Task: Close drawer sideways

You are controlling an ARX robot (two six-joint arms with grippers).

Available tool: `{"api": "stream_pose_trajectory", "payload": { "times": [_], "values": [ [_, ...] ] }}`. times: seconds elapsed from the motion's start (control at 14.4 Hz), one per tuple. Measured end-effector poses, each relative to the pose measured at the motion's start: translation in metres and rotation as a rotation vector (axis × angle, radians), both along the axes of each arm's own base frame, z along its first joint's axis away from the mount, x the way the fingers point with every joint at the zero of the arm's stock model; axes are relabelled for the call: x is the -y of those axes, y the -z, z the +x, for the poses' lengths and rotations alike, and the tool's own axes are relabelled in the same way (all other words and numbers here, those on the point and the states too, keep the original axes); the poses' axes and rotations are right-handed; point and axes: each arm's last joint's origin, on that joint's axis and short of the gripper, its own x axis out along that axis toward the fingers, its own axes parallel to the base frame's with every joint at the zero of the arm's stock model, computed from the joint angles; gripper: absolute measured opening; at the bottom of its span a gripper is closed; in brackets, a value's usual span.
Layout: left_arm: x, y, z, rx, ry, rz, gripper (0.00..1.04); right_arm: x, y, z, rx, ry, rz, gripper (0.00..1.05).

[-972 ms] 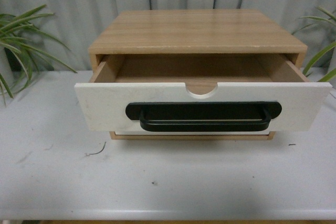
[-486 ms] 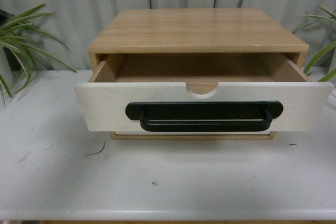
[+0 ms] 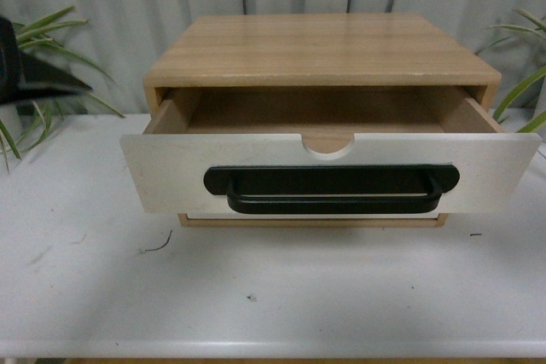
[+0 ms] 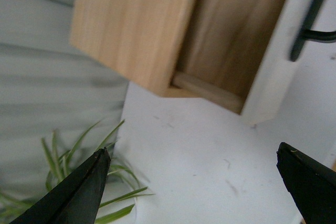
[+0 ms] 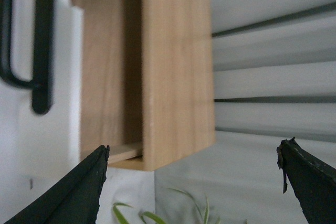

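Observation:
The drawer point(image 3: 171, 178) has a white front, a long black bar handle point(image 3: 331, 190) and a semicircular notch. It stands pulled out of the light wood cabinet point(image 3: 324, 49), and its inside looks empty. My left gripper point(image 4: 194, 182) is open and empty above the table, off the drawer's left corner point(image 4: 268, 85). A dark part of the left arm point(image 3: 21, 66) shows at the far left of the front view. My right gripper point(image 5: 194, 182) is open and empty, off the cabinet's right side point(image 5: 176, 66), with the handle point(image 5: 42, 40) in view.
The cabinet stands on a white table point(image 3: 273, 296) before a grey curtain. Potted plant leaves reach in at the left point(image 3: 51, 23) and the right point(image 3: 525, 83). A small dark scrap point(image 3: 158, 246) lies on the table in front of the drawer.
A dark part of the left arm has come into the front view at the upper left, in front of the plant. The drawer has not moved.

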Motion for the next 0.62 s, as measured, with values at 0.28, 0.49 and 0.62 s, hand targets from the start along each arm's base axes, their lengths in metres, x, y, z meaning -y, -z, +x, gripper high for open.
{"api": "stream_pose_trajectory", "payload": {
  "times": [0.28, 0.49, 0.62],
  "values": [
    [0.022, 0.026, 0.011, -0.015, 0.065, 0.015, 0.98, 0.006, 0.023, -0.001, -0.168, 0.001, -0.145, 0.98],
    [0.038, 0.047, 0.018, -0.04, 0.102, 0.025, 0.98, 0.001, 0.035, 0.012, -0.167, 0.011, -0.175, 0.98],
    [0.043, 0.054, 0.024, -0.025, 0.096, 0.028, 0.98, -0.006, 0.043, 0.021, -0.166, 0.006, -0.195, 0.98]
  ]
}}
